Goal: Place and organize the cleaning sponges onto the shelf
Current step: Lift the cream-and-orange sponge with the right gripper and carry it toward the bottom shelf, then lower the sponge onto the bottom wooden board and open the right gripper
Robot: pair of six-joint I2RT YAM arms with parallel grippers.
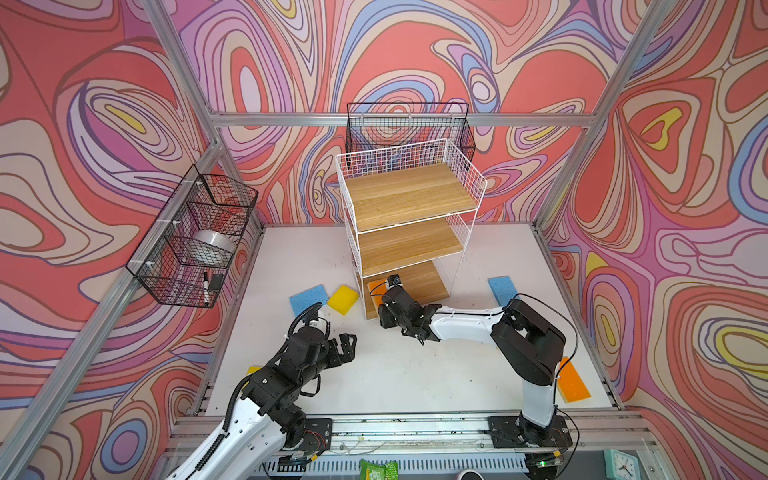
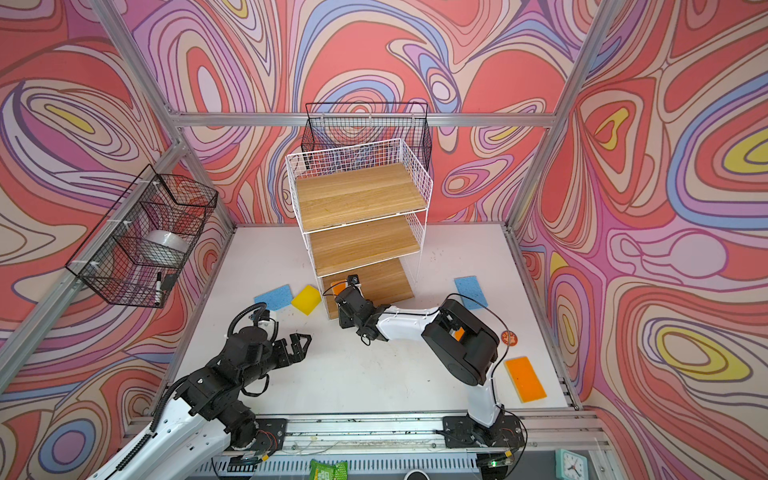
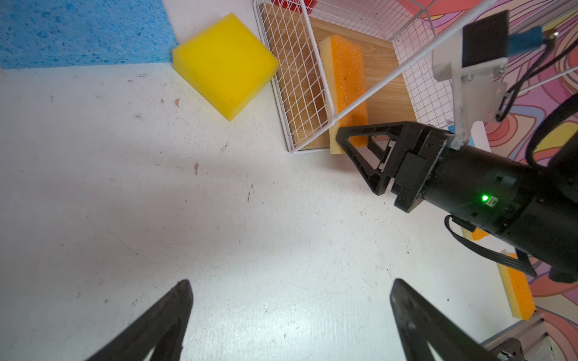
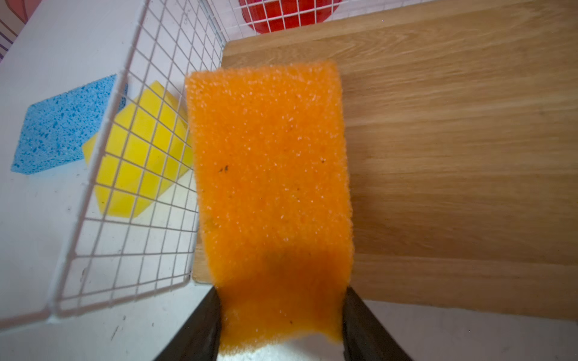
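On the left wall we see a black wire basket. Lower down, on the white table, the left blue sponge lies flat, and the yellow sponge sits right next to it. Nearer the front, the left gripper hangs over the bare table with its two fingers wide apart, and it holds nothing. In the middle stands the shelf. The held orange sponge hangs just over the bottom board, close to the left wire wall, and its near end sticks out past the front edge. The right gripper has that end pinched between its two fingers. Farther right, the right blue sponge lies flat on the table, a little way from the shelf. Near the front right corner the far orange sponge lies flat on the table, orange side up.
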